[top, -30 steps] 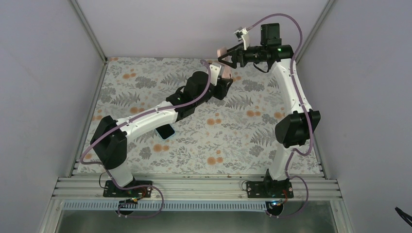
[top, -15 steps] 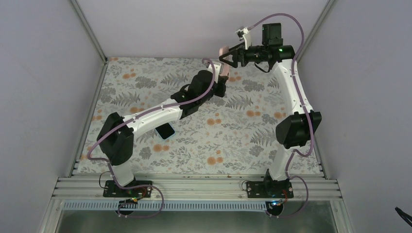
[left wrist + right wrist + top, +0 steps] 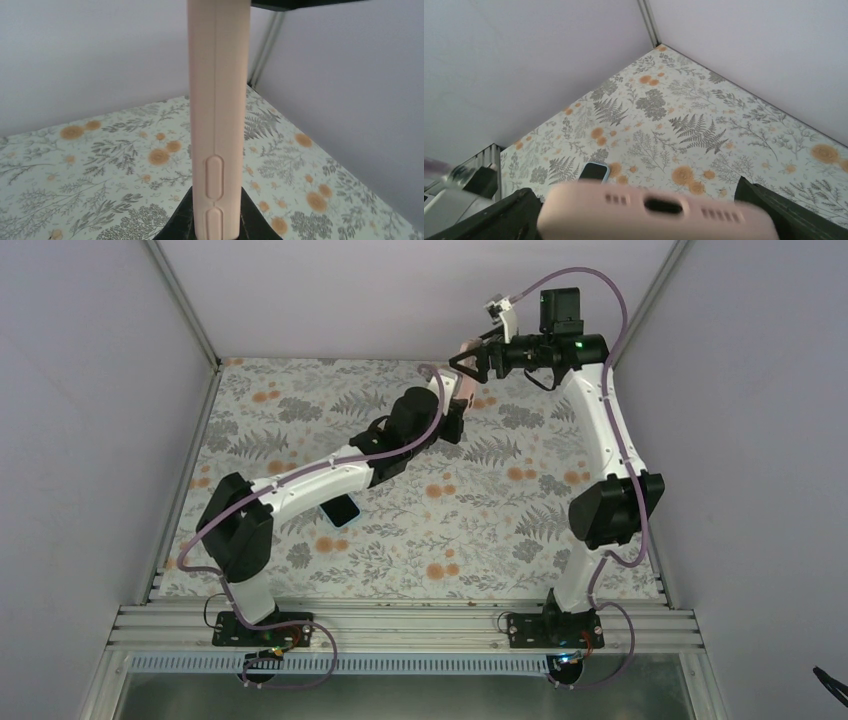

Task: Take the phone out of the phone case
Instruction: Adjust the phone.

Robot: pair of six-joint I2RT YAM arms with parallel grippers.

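A pink phone case (image 3: 462, 390) stands upright in the air at the back of the table, and my left gripper (image 3: 457, 408) is shut on its lower end. In the left wrist view the phone case (image 3: 218, 100) rises from between the dark fingers (image 3: 255, 222), side buttons facing the camera. My right gripper (image 3: 468, 358) is open around the case's upper end. Its fingers (image 3: 499, 215) stand wide on either side of the phone case (image 3: 654, 207). The phone (image 3: 341, 510), dark with a light blue rim, lies flat on the table beneath my left arm. The right wrist view also catches the phone (image 3: 594, 171).
A floral mat (image 3: 480, 520) covers the table. Pale walls with metal corner posts (image 3: 185, 305) enclose it on three sides, and an aluminium rail (image 3: 400, 625) runs along the near edge by the arm bases.
My left gripper has closed on the case's lower end. The right gripper's jaws have spread wider and let go of the case's upper end.
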